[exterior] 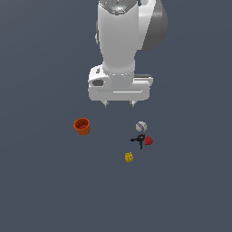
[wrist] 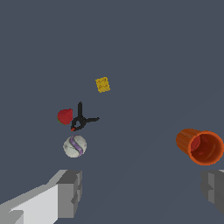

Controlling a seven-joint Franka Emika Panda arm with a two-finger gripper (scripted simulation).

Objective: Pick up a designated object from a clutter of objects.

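Orange pot, ribbed and tapering, dark hollow inside; upright on the bare grey floor in the exterior view, alone, well apart from the other items and toward that view's left. In the wrist view, same pot seen from an angle, mouth open to the camera, close to one finger of the gripper.

Gripper above the floor, jaws wide apart, nothing held; fingertips clear of every item. Positioned between pot and clutter in the exterior view, not yet over the pot.

Clutter toward the exterior view's right: white-grey ball nearest the gripper, black pronged clip just below it in the picture, red lump touching or just beside the clip, yellow block a little apart.

Step in hand, by judgement: approach, before any grasp. Next move likely a sideways shift toward the exterior view's left to centre the open jaws over the pot's rim, then a descent and closure across the ribbed wall.
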